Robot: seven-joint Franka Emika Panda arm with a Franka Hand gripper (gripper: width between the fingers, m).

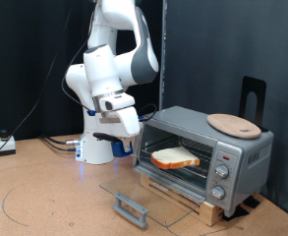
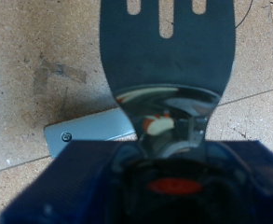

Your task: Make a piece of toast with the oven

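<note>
**Toast on the rack, oven door down**

Toast [image 1: 174,157] lies flat on the wire rack inside the oven [image 1: 204,155], as we see it in the exterior view, with its pale face up and the golden crust showing round the edge. The oven's glass door [image 1: 142,194] hangs open, dropped forward almost level with the table [image 1: 45,202], its handle nearest the camera. A round wooden plate [image 1: 233,124] sits on the oven's roof.

We find the gripper [image 1: 124,136] just beside the oven, at the exterior view's left of its open mouth, apart from the toast. In the wrist view a slotted metal spatula [image 2: 165,51] runs out from the hand over the speckled table, with the door's handle [image 2: 88,129] beneath it. The spatula's root disappears into the hand, so we judge the fingers clenched on it, though they themselves are hidden.

The risks, as we judge them: the spatula blade reaches well beyond the hand, so any swing near the oven could knock the open door or the rack and shift the slice. The plate on the roof could slide if the oven is jolted.
</note>
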